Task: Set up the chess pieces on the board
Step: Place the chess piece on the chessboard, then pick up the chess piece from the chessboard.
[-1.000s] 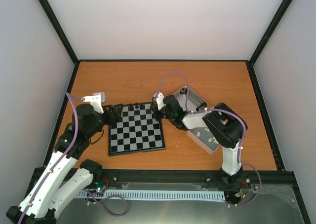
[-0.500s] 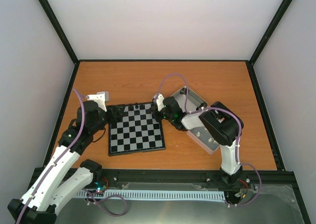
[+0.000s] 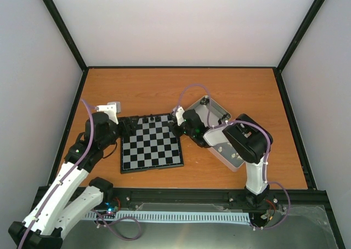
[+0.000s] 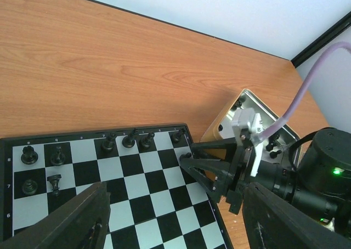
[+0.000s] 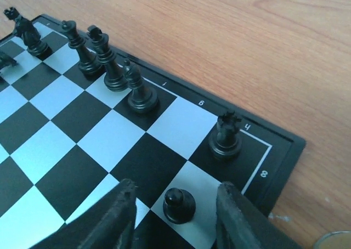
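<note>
Pawn placement is the step in hand, and by the look of it that step is as good as done. The right gripper (image 5: 176,190) hangs low over the far right corner of the board (image 5: 277,131) with its jaws parted. A black pawn (image 5: 179,206) stands upright on a light square in the gap between them, touching neither finger as far as I can tell. Just beyond the jaws, one square further out, a black rook (image 5: 225,135) sits on the corner square. More black back-row pieces run off to the left of the fingers (image 5: 118,216) along that edge.

The left gripper (image 4: 175,205) hovers over the same board from the other side, jaws spread wide with nothing between them. The black men already set down lie ahead of it and to its left.

I judge the task to be only partly done, since much of the black pawn row ahead of the left jaws looks bare. For the next move the right arm needs to lift straight up, so that neither finger clips the pawn or the rook beside it. It then has to swing back to the metal tin (image 3: 215,111) behind its wrist for another piece. The clearance around the pawn looks slim.
</note>
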`<state>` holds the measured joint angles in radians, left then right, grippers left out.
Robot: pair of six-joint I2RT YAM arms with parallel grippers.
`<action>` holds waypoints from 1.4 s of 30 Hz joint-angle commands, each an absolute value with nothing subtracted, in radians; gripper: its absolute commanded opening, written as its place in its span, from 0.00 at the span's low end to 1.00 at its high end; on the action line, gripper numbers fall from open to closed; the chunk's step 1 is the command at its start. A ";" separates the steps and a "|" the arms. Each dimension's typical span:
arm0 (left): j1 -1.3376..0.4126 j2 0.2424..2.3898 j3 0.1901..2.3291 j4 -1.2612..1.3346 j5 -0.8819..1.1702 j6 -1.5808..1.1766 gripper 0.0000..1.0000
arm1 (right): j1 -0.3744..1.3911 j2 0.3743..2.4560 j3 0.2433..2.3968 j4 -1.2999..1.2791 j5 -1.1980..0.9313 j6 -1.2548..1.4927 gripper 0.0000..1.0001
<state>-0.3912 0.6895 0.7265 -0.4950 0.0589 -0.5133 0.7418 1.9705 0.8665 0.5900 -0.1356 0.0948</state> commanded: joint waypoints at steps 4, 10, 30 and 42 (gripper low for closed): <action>-0.394 0.718 0.731 -0.541 0.056 -0.530 0.70 | 0.738 1.770 0.857 0.502 -0.032 0.158 0.53; -0.394 0.817 0.678 -0.546 0.081 -0.598 0.69 | 0.738 1.606 0.878 0.277 -0.017 0.281 0.58; -0.335 1.456 0.895 -0.563 -0.147 -0.618 0.48 | 0.742 1.331 0.832 -0.021 -0.108 0.473 0.46; -0.301 1.589 0.969 -0.542 -0.176 -0.609 0.41 | 0.741 1.366 0.863 -0.005 -0.130 0.439 0.43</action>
<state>-0.3092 1.5620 0.9085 -0.5503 -0.1528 -0.6170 0.7403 1.3563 0.8387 -0.0113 -0.1249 0.4568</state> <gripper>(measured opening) 0.424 0.440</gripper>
